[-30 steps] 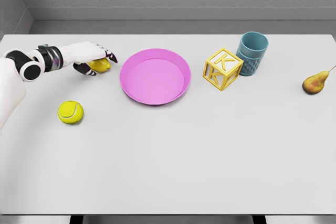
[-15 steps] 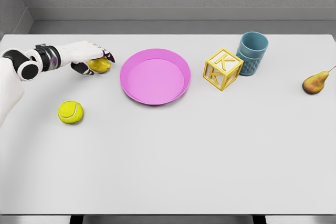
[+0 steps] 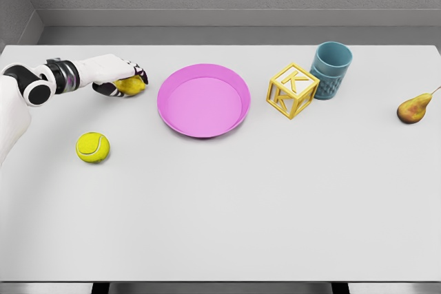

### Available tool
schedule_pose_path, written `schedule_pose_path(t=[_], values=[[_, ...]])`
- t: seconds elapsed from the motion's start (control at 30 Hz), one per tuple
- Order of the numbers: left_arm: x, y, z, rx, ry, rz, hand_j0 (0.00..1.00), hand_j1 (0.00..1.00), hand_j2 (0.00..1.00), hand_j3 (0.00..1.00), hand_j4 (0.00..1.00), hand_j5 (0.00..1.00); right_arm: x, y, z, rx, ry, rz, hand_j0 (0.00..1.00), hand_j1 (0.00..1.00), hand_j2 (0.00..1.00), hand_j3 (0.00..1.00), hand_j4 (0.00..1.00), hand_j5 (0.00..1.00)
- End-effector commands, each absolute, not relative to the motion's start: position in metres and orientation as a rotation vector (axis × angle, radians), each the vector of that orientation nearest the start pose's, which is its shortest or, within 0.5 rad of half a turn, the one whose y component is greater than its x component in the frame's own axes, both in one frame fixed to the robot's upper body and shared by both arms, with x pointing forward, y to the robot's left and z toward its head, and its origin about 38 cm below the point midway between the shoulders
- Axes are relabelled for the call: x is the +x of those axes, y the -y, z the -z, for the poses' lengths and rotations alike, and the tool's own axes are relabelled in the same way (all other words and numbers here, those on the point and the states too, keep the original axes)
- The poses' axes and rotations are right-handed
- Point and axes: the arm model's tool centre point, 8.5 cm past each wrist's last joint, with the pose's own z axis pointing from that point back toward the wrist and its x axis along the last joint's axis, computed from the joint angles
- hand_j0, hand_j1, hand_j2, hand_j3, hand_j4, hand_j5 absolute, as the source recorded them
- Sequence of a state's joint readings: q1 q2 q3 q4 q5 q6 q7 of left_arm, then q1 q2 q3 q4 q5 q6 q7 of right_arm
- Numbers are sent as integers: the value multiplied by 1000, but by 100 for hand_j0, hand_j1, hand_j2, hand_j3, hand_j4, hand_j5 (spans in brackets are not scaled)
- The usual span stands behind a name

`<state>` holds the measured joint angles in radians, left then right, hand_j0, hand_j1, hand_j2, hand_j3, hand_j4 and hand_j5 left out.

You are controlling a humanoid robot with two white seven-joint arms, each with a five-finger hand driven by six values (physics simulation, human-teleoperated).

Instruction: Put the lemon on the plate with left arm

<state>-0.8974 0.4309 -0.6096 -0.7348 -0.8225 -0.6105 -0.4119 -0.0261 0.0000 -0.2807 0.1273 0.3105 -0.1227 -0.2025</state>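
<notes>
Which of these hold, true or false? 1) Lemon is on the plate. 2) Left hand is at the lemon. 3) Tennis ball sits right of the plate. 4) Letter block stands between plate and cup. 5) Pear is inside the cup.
1) False: the yellow lemon lies on the table left of the round pink plate.
2) True: the white left hand is curled over it.
3) False: the yellow-green tennis ball is left of the plate.
4) True: yellow letter block, ribbed blue cup.
5) False: the brown-yellow pear lies far right on the table.
</notes>
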Motion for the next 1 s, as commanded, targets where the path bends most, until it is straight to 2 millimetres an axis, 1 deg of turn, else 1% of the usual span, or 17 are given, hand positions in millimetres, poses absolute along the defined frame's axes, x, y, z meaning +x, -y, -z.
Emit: schedule_pose_path(t=[0.0, 0.13, 0.2, 0.27, 0.3, 0.33, 0.4, 0.43, 0.47, 0.57, 0.7, 0.83, 0.93, 0.97], values=[[543, -292, -155, 566, 1139, 1972, 56, 56, 56, 56, 56, 56, -12, 276, 257, -251, 29, -26, 100, 100, 100, 100, 100, 100], [542, -292, -155, 564, 1145, 1969, 55, 55, 55, 55, 55, 55, -12, 276, 257, -251, 29, -26, 100, 100, 100, 100, 100, 100], [543, -293, -157, 564, 1151, 1964, 50, 50, 50, 50, 50, 50, -12, 276, 257, -251, 29, -26, 100, 100, 100, 100, 100, 100], [543, -293, -157, 563, 1152, 1957, 51, 51, 51, 51, 51, 51, -12, 276, 257, -251, 29, -26, 100, 100, 100, 100, 100, 100], [543, -294, -158, 568, 1155, 1955, 51, 51, 51, 51, 51, 51, -12, 276, 257, -251, 29, -26, 100, 100, 100, 100, 100, 100], [544, -299, -162, 577, 1158, 1945, 50, 50, 50, 50, 50, 50, -13, 276, 257, -251, 27, -26, 100, 100, 100, 100, 100, 100], [545, -299, -167, 581, 1174, 1932, 50, 50, 50, 50, 50, 50, -13, 276, 257, -251, 27, -26, 100, 100, 100, 100, 100, 100], [545, -300, -168, 582, 1178, 1928, 47, 47, 47, 47, 47, 47, -13, 276, 257, -251, 27, -26, 100, 100, 100, 100, 100, 100], [546, -300, -169, 582, 1184, 1922, 46, 46, 46, 46, 46, 46, -12, 276, 257, -251, 29, -26, 100, 100, 100, 100, 100, 100], [547, -305, -177, 582, 1229, 1864, 46, 46, 46, 46, 46, 46, -12, 276, 257, -251, 29, -26, 100, 100, 100, 100, 100, 100], [548, -305, -182, 562, 1272, 1822, 46, 46, 46, 46, 46, 46, -13, 276, 257, -251, 27, -26, 100, 100, 100, 100, 100, 100], [547, -297, -179, 537, 1292, 1818, 45, 45, 45, 45, 45, 45, -13, 276, 257, -251, 27, -26, 100, 100, 100, 100, 100, 100], [547, -291, -184, 543, 1316, 1827, 44, 44, 44, 44, 44, 44, -13, 276, 257, -251, 27, -26, 100, 100, 100, 100, 100, 100], [547, -285, -190, 538, 1347, 1828, 43, 43, 43, 43, 43, 43, -12, 276, 257, -251, 29, -26, 100, 100, 100, 100, 100, 100]])
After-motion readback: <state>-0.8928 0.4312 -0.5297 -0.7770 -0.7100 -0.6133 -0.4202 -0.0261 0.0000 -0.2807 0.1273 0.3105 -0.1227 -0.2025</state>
